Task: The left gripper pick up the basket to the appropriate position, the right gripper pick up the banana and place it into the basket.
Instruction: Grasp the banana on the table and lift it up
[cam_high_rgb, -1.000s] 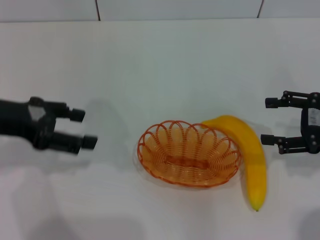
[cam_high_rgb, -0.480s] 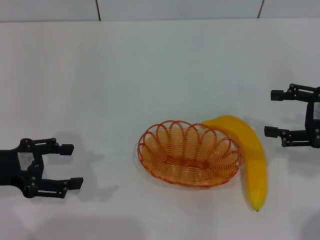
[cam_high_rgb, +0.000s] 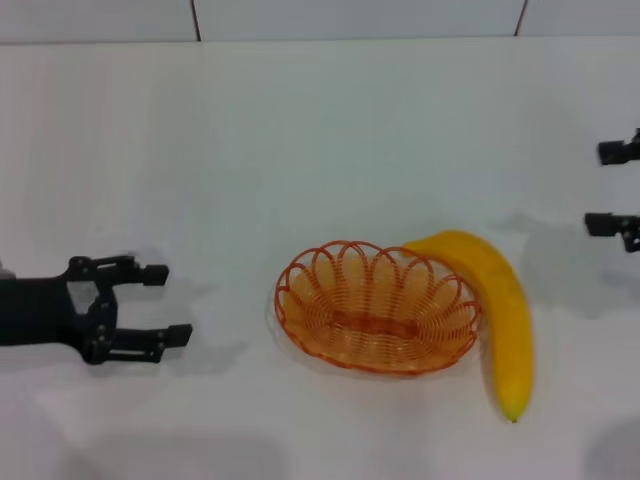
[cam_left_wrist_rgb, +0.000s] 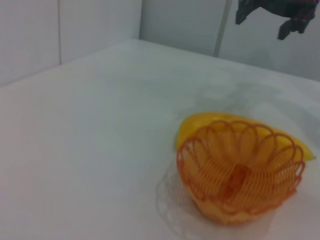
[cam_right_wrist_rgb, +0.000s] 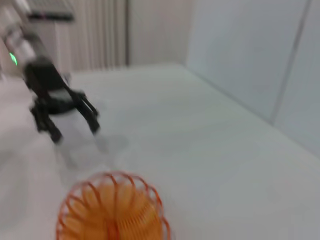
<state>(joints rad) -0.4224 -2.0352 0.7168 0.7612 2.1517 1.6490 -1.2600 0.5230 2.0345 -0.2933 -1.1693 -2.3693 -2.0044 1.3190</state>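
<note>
The basket (cam_high_rgb: 378, 306) is found resting on the white table (cam_high_rgb: 300, 130), near the front centre of the head view. The banana (cam_high_rgb: 497, 311) is lying on the table just beside the basket on the robot's right, its upper end touching or overlapping the basket's rim; which of the two cannot be told. Neither item is held.

The left gripper (cam_high_rgb: 163, 303) is observed low over the table, to the left of the basket and apart from it, its fingers spread and pointed toward the basket. The right gripper (cam_high_rgb: 610, 188) is seen at the right edge of the head view, beyond the banana and apart from it, fingers parted and empty.

The step in hand is judged to be the approach to the basket; no grasp is yet made. The next move is judged to require the left gripper to be advanced to the near rim, one finger inside the wire and one outside, then closed. Care is advised lest the banana be disturbed when the basket is lifted.
</note>
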